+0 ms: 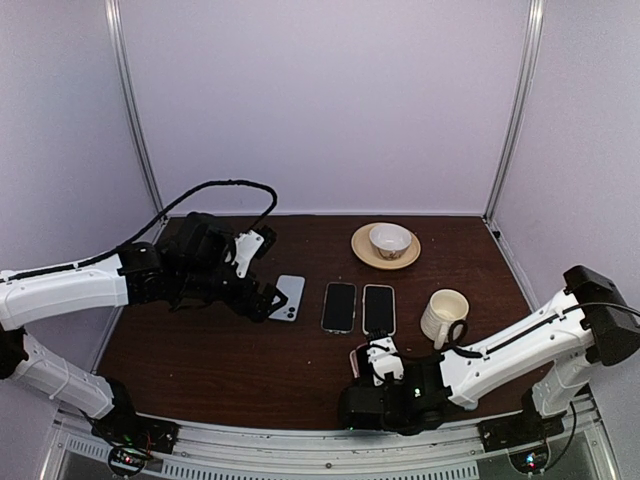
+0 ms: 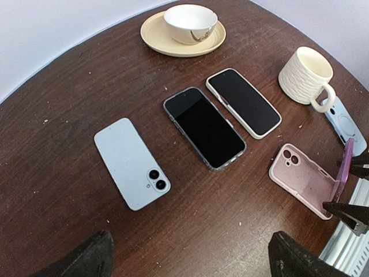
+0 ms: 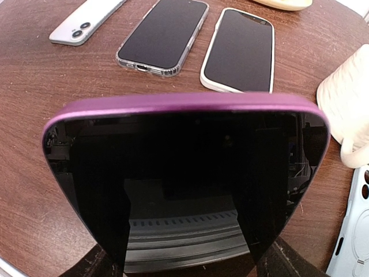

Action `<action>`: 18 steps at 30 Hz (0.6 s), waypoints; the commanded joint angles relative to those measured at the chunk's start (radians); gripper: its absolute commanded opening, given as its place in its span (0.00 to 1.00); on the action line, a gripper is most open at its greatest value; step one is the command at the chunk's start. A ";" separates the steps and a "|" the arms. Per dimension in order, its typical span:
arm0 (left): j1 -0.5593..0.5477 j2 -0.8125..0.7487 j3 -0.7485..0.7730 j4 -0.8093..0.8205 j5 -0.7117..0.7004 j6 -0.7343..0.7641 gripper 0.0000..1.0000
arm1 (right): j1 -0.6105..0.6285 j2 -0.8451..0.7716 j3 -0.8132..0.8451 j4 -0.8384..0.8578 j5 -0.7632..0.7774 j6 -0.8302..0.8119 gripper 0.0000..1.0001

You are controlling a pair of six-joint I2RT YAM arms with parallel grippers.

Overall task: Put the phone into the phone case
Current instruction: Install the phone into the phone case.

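Phone (image 3: 184, 173), purple-edged and dark-screened, stands tilted over the pink case (image 2: 302, 179), its far end raised, probably so the low end can seat first. The right hand (image 1: 376, 362), partly open, grips the phone by its two long sides, which leaves the screen and back free. The case lies flat on the counter (image 2: 57, 115), just in front of a phone in a white case (image 2: 243, 103) and a mug (image 2: 304, 75). The left hand (image 2: 193, 259) hangs fully spread and empty near a blue phone (image 2: 131, 163), perhaps ready to steady the case.
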 commanded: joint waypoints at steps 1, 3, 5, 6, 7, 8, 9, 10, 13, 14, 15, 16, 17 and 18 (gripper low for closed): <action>0.009 0.006 0.006 0.011 0.014 0.014 0.97 | -0.012 0.025 0.018 -0.024 0.018 0.015 0.00; 0.009 0.007 0.006 0.010 0.015 0.014 0.98 | -0.016 0.033 0.022 -0.022 0.006 0.014 0.00; 0.010 0.005 0.006 0.011 0.014 0.016 0.98 | -0.018 0.040 0.030 -0.038 -0.011 0.025 0.00; 0.011 0.004 0.007 0.010 0.013 0.016 0.98 | -0.021 0.045 0.036 -0.059 -0.020 0.035 0.00; 0.012 0.003 0.008 0.009 0.013 0.016 0.97 | -0.024 0.050 0.043 -0.079 -0.035 0.042 0.00; 0.014 0.001 0.008 0.010 0.014 0.015 0.98 | -0.029 0.057 0.052 -0.099 -0.051 0.054 0.00; 0.016 0.001 0.007 0.010 0.016 0.014 0.98 | -0.033 0.065 0.061 -0.116 -0.067 0.062 0.00; 0.018 0.000 0.007 0.010 0.016 0.014 0.98 | -0.036 0.074 0.069 -0.127 -0.078 0.064 0.00; 0.020 -0.002 0.006 0.009 0.020 0.012 0.97 | -0.040 0.095 0.072 -0.117 -0.103 0.061 0.00; 0.020 -0.003 0.006 0.010 0.022 0.013 0.98 | -0.045 0.101 0.067 -0.101 -0.116 0.055 0.00; 0.020 -0.002 0.007 0.010 0.023 0.013 0.98 | -0.050 0.105 0.064 -0.089 -0.129 0.050 0.00; 0.020 -0.003 0.008 0.009 0.024 0.013 0.98 | -0.056 0.108 0.060 -0.082 -0.144 0.050 0.00; 0.020 -0.003 0.008 0.009 0.025 0.013 0.98 | -0.064 0.110 0.057 -0.076 -0.164 0.049 0.00; 0.021 -0.003 0.008 0.010 0.025 0.012 0.97 | -0.073 0.110 0.054 -0.069 -0.185 0.048 0.00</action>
